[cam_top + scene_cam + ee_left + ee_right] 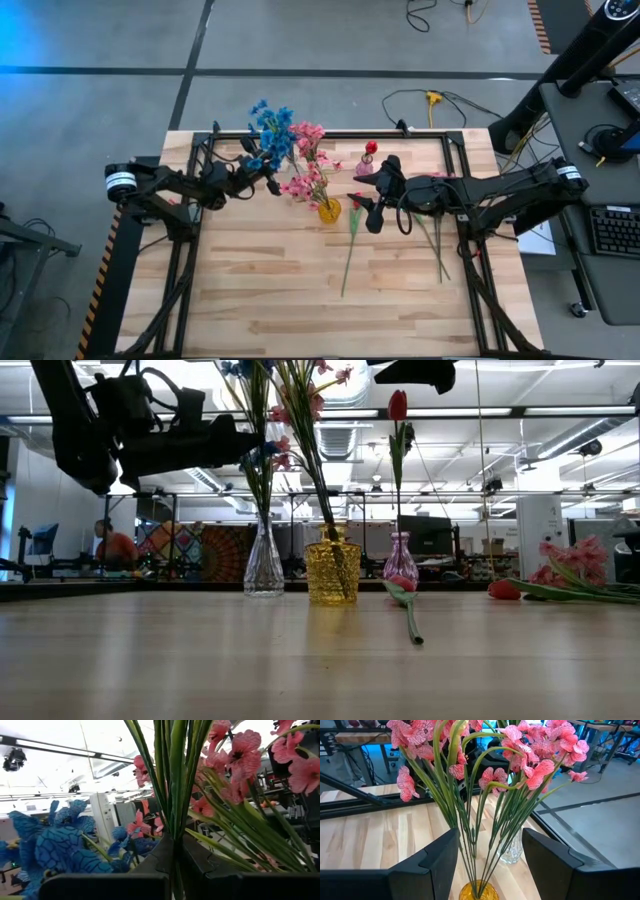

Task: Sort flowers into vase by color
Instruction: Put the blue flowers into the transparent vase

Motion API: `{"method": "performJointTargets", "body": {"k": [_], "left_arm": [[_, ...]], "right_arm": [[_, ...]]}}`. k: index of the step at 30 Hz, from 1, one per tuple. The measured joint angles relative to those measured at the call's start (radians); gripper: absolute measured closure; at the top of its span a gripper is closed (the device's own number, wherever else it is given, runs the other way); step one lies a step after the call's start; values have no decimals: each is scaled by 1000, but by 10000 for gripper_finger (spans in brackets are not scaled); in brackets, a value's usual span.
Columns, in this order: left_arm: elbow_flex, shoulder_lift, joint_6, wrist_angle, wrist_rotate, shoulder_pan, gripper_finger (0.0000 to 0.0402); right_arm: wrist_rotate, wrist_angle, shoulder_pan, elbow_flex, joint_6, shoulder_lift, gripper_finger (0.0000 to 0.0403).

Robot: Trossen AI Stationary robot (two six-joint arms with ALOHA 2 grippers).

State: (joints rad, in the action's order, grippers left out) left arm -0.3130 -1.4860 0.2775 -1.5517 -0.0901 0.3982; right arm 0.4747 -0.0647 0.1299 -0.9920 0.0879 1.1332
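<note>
Your left gripper [272, 183] is clamped on a green stem beside the blue flowers [270, 128] in the clear vase [263, 568]. Pink flowers [308, 160] fill the yellow vase [329, 210]. Your right gripper [362, 212] hangs open just beyond, with a red tulip [352, 225] lying on the table [270, 300].

My high camera looks down at an angle on the whole table [260, 300]. My low one sits at tabletop height, facing the room. Both wrist cameras sit close among the pink flowers [530, 750]; all four views share the yellow vase [333, 572] group.
</note>
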Motion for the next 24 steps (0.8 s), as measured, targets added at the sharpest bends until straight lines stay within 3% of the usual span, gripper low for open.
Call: {"method": "performJointTargets", "body": {"k": [24], "left_arm": [[-1, 0, 2, 17, 84, 41, 401]], "right_arm": [[-1, -1, 0, 0, -2, 0, 190]]}}
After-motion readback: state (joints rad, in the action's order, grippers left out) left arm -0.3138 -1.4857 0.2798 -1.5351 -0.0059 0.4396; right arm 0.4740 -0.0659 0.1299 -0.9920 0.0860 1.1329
